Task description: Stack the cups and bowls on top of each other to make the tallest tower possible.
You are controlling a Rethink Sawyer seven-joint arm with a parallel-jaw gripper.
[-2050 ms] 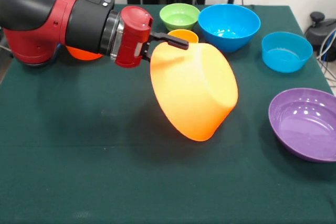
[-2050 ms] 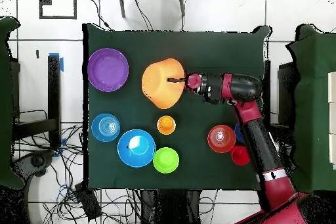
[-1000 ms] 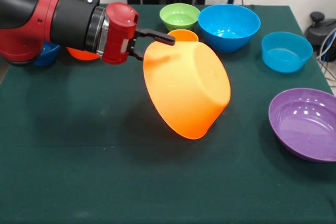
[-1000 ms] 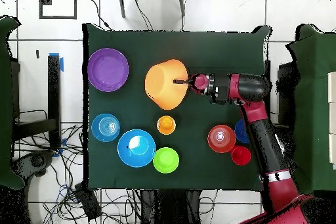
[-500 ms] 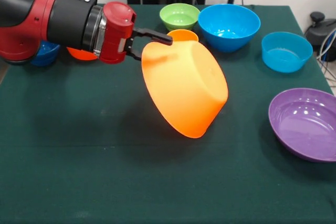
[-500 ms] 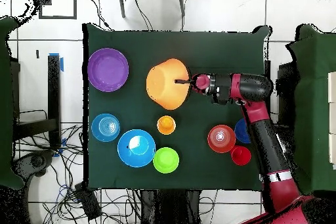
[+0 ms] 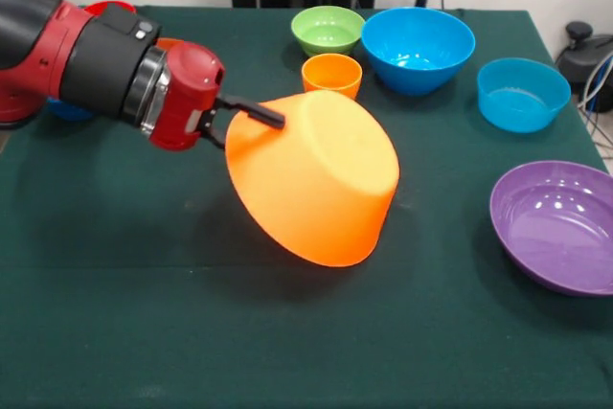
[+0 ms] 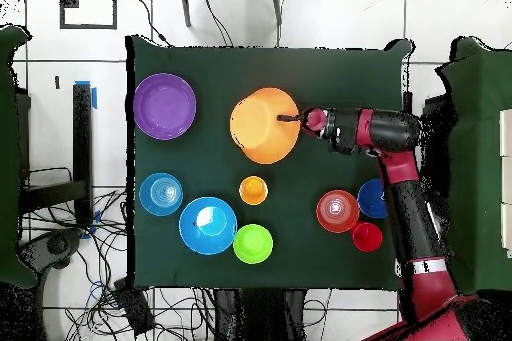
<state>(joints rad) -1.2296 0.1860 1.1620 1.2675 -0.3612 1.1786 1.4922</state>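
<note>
My gripper [image 7: 251, 114] is shut on the rim of the large yellow-orange bowl [image 7: 316, 179], which hangs tilted mouth-down, low over the middle of the green table. From overhead the bowl [image 8: 265, 125] shows its outer side, with the gripper [image 8: 292, 117] at its right edge. The orange cup [image 7: 331, 74] stands upright just behind it. The green bowl [image 7: 328, 28], big blue bowl [image 7: 418, 45], light-blue bowl [image 7: 523, 93] and a purple bowl [image 7: 556, 222] sit apart. The orange-red bowl [image 8: 338, 211], red cup [image 8: 366, 236] and dark-blue bowl [image 8: 372, 198] cluster near the arm.
The arm [image 7: 86, 55] stretches in from the left and hides most of the red cup, orange-red bowl and dark-blue bowl in the front view. A green cloth [image 7: 192, 332] covers the table. Cables lie on the floor around the table [image 8: 150, 302].
The arm has carried the yellow-orange bowl leftward and lower in the front view and tipped it further mouth-down. The orange cup behind it now shows more fully.
</note>
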